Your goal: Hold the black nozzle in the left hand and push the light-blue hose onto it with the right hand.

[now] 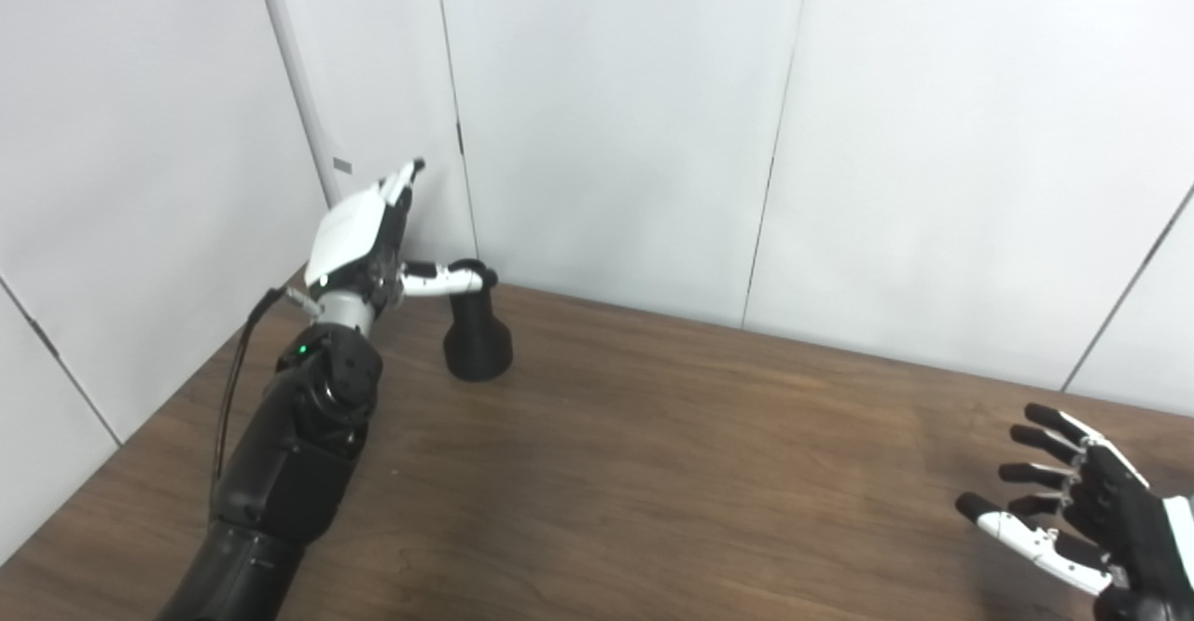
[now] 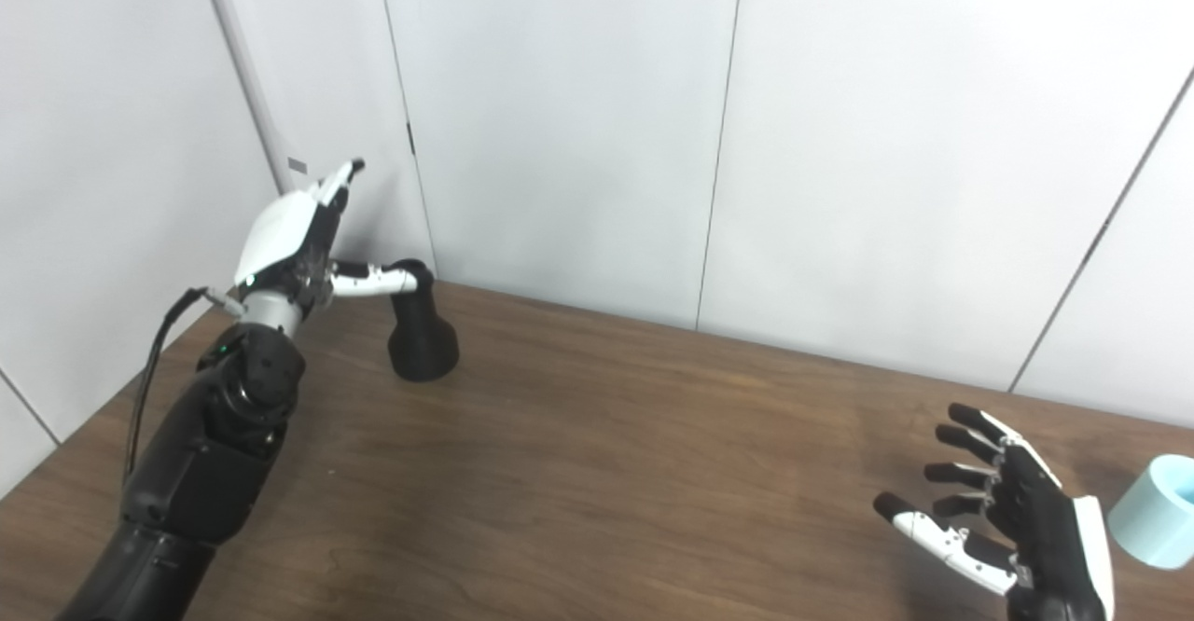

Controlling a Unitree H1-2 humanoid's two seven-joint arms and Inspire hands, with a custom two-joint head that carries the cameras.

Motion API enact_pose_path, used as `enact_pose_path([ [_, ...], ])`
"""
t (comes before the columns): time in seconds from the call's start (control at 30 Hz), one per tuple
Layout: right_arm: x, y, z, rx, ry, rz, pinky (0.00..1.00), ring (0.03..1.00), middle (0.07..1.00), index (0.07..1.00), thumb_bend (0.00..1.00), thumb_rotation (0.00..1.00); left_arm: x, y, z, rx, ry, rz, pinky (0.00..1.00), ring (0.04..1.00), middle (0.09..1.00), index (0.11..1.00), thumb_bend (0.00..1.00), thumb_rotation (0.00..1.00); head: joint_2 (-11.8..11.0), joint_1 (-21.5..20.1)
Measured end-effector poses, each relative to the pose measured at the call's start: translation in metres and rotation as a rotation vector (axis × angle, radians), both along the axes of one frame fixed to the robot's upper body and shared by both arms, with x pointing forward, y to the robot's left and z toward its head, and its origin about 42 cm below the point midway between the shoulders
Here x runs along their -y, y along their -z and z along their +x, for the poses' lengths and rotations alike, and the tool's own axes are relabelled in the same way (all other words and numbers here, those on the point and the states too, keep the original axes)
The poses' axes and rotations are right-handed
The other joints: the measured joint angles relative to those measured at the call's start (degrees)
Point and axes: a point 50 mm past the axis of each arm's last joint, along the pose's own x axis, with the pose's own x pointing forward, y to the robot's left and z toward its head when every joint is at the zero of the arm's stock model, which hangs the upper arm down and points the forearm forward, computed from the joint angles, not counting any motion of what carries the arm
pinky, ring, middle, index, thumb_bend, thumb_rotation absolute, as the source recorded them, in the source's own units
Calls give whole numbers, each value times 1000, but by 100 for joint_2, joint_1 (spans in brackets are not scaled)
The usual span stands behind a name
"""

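The black nozzle (image 1: 476, 330) stands upright on its flared base at the far left of the wooden table (image 1: 653, 453), near the wall. My left hand (image 1: 359, 234) is raised beside it, open, fingers pointing up; its thumb reaches across to the nozzle's narrow top, and I cannot tell if it touches. The light-blue hose (image 2: 1157, 511), a short tube, lies at the table's right edge, seen only in the right eye view. My right hand (image 2: 1012, 518) hovers open just left of the hose, fingers spread, holding nothing.
White wall panels (image 1: 616, 117) close off the back and left of the table, close behind the nozzle and my left hand. A black cable (image 1: 238, 369) loops along my left forearm.
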Motion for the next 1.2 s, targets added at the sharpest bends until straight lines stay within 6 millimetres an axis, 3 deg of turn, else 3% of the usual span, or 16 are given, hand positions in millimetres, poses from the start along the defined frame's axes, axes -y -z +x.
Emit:
enact_pose_path([
  [0.3,0,-4,-3,1,1,-1,451,601,721,741,567,0,0,29,0,-97,0,-11,1000,1000,983,1000,1000,452,53,-18],
  [0.47,-1,-5,-5,-1,-4,-1,457,608,730,744,567,0,7,43,2,-155,4,22,978,1000,949,941,1000,475,88,-26],
  [0.8,0,-7,-7,-8,-8,-4,455,603,735,746,565,0,5,68,4,-233,-21,39,956,1000,951,903,1000,431,141,-70],
  [1.03,-1,-9,-9,-3,-8,-4,450,601,731,743,567,0,8,85,5,-276,-30,36,892,989,927,898,1000,425,176,-88],
  [1.2,-1,-10,-11,-7,-8,0,454,604,734,748,560,0,11,83,8,-243,-41,46,770,905,874,877,1000,422,220,-88],
])
